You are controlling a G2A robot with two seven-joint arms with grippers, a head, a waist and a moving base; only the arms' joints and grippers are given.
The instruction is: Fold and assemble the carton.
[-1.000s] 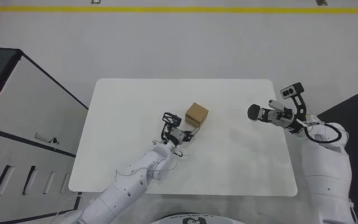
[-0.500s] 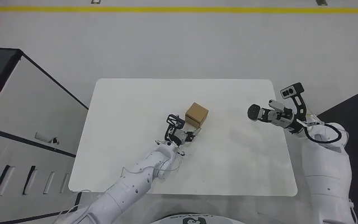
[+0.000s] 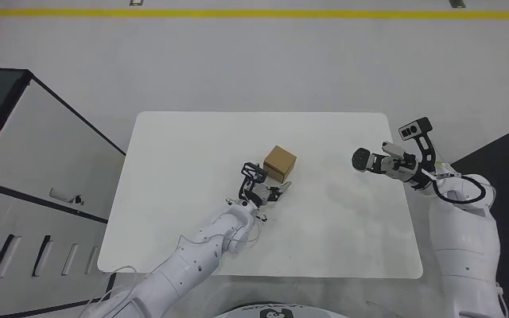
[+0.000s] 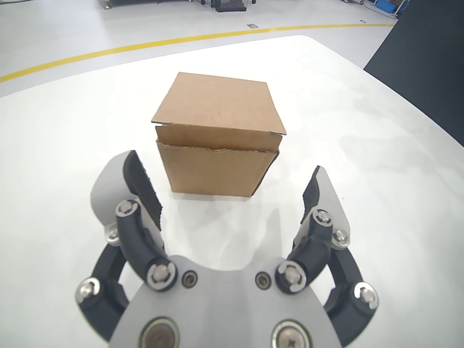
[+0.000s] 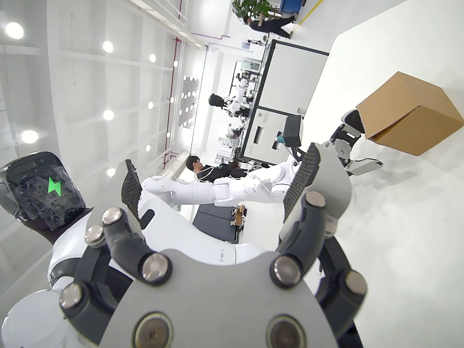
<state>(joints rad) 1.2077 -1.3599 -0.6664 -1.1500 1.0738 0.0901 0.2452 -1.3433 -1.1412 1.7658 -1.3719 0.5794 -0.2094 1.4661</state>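
A small brown carton [image 3: 279,163] stands closed on the white table [image 3: 175,159] near its middle. In the left wrist view the carton [image 4: 217,135] shows its lid flap tucked in behind the front wall. My left gripper [image 3: 273,189] sits just short of the carton on its near side, open and empty, not touching it [image 4: 232,186]. My right gripper [image 3: 359,159] hovers by the table's right edge, open with nothing between its fingers [image 5: 221,186]. The right wrist view shows the carton [image 5: 409,114] and the left gripper [image 5: 357,146] beside it.
A light grey cabinet [image 3: 32,159] stands off the table's left side. A yellow floor line [image 3: 254,13] runs beyond the far edge. Bare table surface lies all around the carton.
My left gripper has slid a little to the right along the carton's near side. The carton and the right arm have stayed put.
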